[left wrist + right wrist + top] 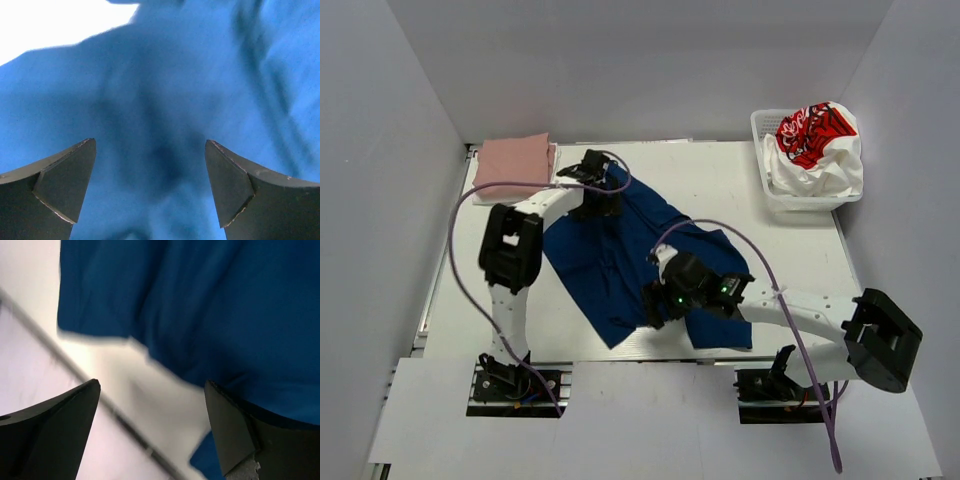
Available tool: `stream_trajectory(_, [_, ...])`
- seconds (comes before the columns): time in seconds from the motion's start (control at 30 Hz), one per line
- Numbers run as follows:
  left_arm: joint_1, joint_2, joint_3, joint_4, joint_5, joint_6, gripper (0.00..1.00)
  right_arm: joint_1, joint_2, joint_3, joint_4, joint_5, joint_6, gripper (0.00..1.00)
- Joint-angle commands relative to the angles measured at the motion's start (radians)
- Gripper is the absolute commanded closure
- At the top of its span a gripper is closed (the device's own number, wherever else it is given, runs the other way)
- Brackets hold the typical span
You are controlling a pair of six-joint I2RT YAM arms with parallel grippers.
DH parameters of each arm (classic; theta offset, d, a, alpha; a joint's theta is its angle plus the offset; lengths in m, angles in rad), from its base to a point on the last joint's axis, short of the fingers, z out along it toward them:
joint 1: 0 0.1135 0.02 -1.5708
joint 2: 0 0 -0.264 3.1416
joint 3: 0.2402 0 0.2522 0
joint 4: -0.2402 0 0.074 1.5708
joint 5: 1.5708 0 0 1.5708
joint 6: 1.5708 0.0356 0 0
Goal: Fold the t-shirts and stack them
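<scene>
A navy blue t-shirt (620,260) lies spread and rumpled across the middle of the table. My left gripper (595,180) hovers over its far left part, open. In the left wrist view the blue cloth (165,75) fills the frame, and nothing sits between the left gripper (150,141) fingers. My right gripper (652,310) is at the shirt's near edge, open. In the right wrist view the right gripper (152,383) spans bare table beside the hem of the navy shirt (200,300). A folded dusty-pink t-shirt (517,158) lies at the back left. A white t-shirt with red graphic (815,140) is bunched in the basket.
The white lattice basket (760,130) stands at the back right corner. The table's near edge (90,382) runs close under my right gripper. White walls enclose the table on three sides. A purple cable loops over each arm.
</scene>
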Motion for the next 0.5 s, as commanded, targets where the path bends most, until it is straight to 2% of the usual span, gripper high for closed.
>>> stream_trajectory(0.0, [0.003, -0.310, -0.160, 0.028, -0.080, -0.017, 0.00, -0.039, -0.036, 0.100, -0.006, 0.308, -0.024, 0.10])
stream_trajectory(0.13, [-0.006, -0.505, -0.462, 0.130, -0.051, -0.134, 0.00, -0.099, 0.002, 0.168, -0.017, 0.459, 0.010, 0.10])
stream_trajectory(0.2, [-0.006, -0.542, -0.550, 0.186, 0.057, -0.212, 0.00, -0.145, 0.077, 0.218, -0.047, 0.502, 0.016, 0.10])
stream_trajectory(0.27, [-0.015, -0.566, -0.652, 0.279, 0.196, -0.224, 0.00, -0.214, 0.147, 0.227, -0.037, 0.479, 0.013, 0.10])
stream_trajectory(0.3, [-0.027, -0.581, -0.707, 0.307, 0.234, -0.235, 0.00, -0.278, 0.161, 0.239, -0.023, 0.469, 0.016, 0.10])
stream_trajectory(0.43, [-0.070, -0.624, -0.815, 0.382, 0.388, -0.283, 0.00, -0.376, 0.295, 0.270, -0.005, 0.323, 0.038, 0.10])
stream_trajectory(0.47, [-0.098, -0.633, -0.843, 0.443, 0.413, -0.296, 0.00, -0.389, 0.309, 0.265, 0.015, 0.318, 0.053, 0.10])
